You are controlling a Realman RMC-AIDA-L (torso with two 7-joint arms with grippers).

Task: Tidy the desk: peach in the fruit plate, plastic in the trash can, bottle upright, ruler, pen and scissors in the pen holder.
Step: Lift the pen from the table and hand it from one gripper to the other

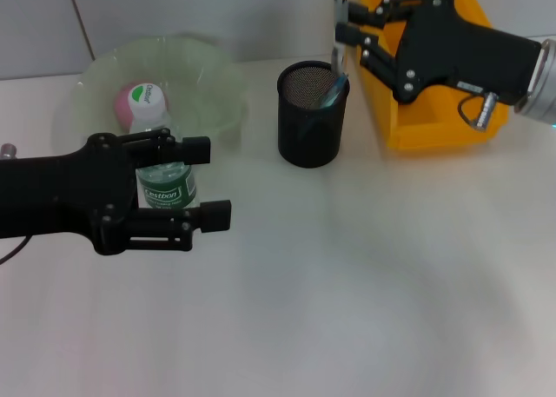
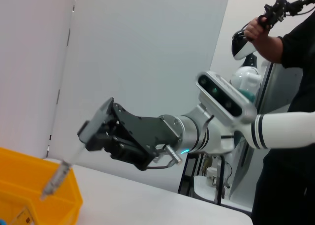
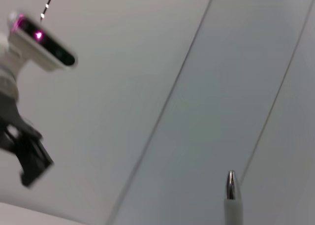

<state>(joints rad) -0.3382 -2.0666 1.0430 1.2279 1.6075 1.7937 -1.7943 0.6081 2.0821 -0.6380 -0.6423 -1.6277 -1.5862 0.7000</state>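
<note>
My right gripper [image 1: 344, 25] hangs over the black mesh pen holder [image 1: 310, 115], shut on the silver pen [image 1: 338, 41], which points down at the cup's mouth. The left wrist view shows the same gripper [image 2: 93, 136] and pen [image 2: 55, 179]. The blue scissors [image 1: 335, 91] lean inside the holder. My left gripper [image 1: 208, 181] is open, with its fingers in front of and above the upright bottle [image 1: 166, 187]. The pink peach [image 1: 127, 104] lies in the pale green fruit plate [image 1: 208, 93] behind the bottle. The yellow trash can [image 1: 427, 119] stands at the right. Plastic and ruler are out of view.
The white desk [image 1: 347, 284] stretches bare across the front and right. In the left wrist view, a person [image 2: 290, 62] holding a controller stands beyond the desk, near the robot's body.
</note>
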